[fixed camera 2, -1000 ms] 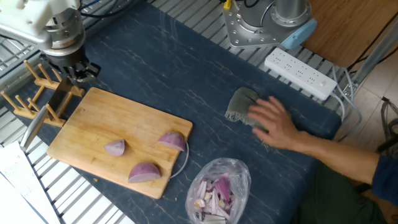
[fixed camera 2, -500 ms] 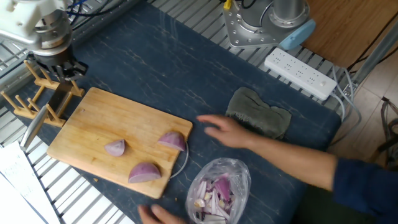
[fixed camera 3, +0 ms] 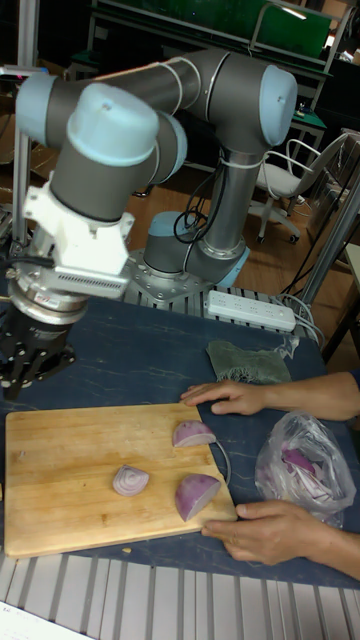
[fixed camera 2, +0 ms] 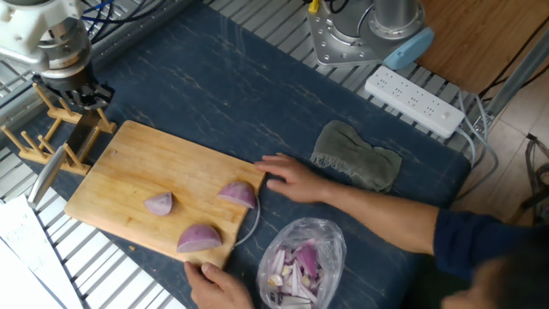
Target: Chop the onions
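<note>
Three onions lie on the wooden cutting board (fixed camera 2: 129,172): a small wedge (fixed camera 2: 159,203) with its cut face up, a larger purple wedge (fixed camera 2: 199,238) near the front edge, and another wedge (fixed camera 2: 238,194) near the right edge. The tall fixed view shows the same wedges (fixed camera 3: 130,481), (fixed camera 3: 197,495), (fixed camera 3: 194,434). My gripper (fixed camera 2: 79,93) hangs past the board's far left corner, above the dark mat and off the board (fixed camera 3: 32,362). Nothing shows between its dark fingers, and their spacing is unclear.
A person's hands (fixed camera 2: 287,180) (fixed camera 2: 213,281) rest on the board's right edge and front corner. A knife (fixed camera 2: 81,137) lies across a wooden rack (fixed camera 2: 30,142) at left. A clear bag of onion scraps (fixed camera 2: 300,262), a grey cloth (fixed camera 2: 356,159) and a power strip (fixed camera 2: 416,101) sit right.
My gripper has shifted left, away from the board's corner. The person's hand left the grey cloth and went to the board's right edge; a second hand came in at the front corner.
</note>
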